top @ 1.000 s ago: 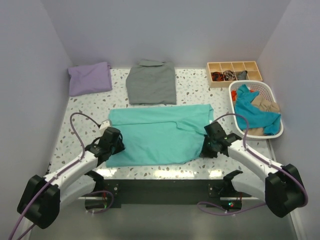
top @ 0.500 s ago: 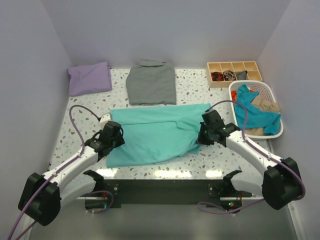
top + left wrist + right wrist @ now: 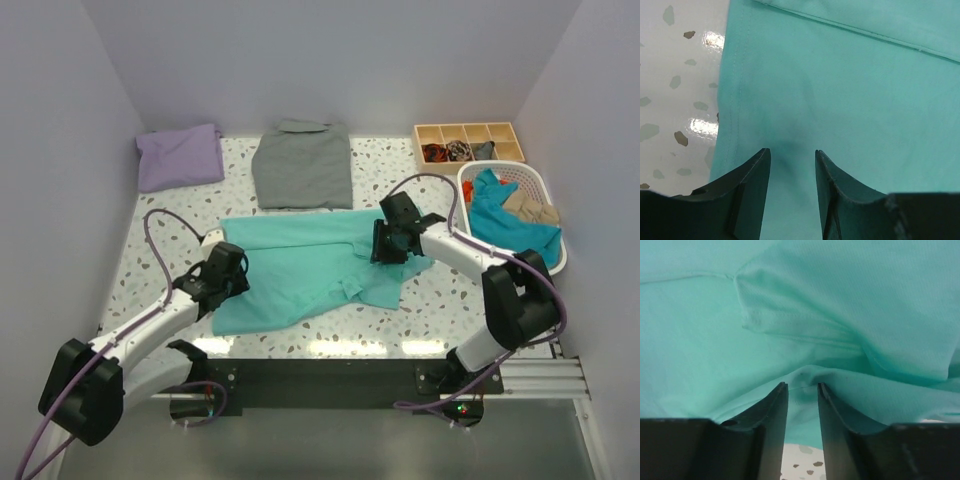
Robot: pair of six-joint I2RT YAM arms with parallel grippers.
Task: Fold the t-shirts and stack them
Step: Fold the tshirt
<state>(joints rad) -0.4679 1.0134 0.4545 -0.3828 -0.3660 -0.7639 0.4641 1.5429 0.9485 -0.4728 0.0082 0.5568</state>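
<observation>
Turquoise t-shirt (image 3: 310, 270): spread mid-worktop (image 3: 450, 300), its right side rumpled and doubled inward.
Left gripper (image 3: 225, 272): at the shirt's left edge, fingers (image 3: 747, 185) parted over flat cloth, holding nothing.
Right gripper (image 3: 388, 242): at the shirt's upper right, fingers (image 3: 771, 420) slightly parted, nothing pinched.
Lavender t-shirt (image 3: 180, 155): folded, beyond the shirt's far-left corner.

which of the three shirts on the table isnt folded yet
The turquoise-green shirt in the middle: it lies spread out and rumpled, while the grey shirt and the lavender shirt sit neatly folded at the back.
</observation>
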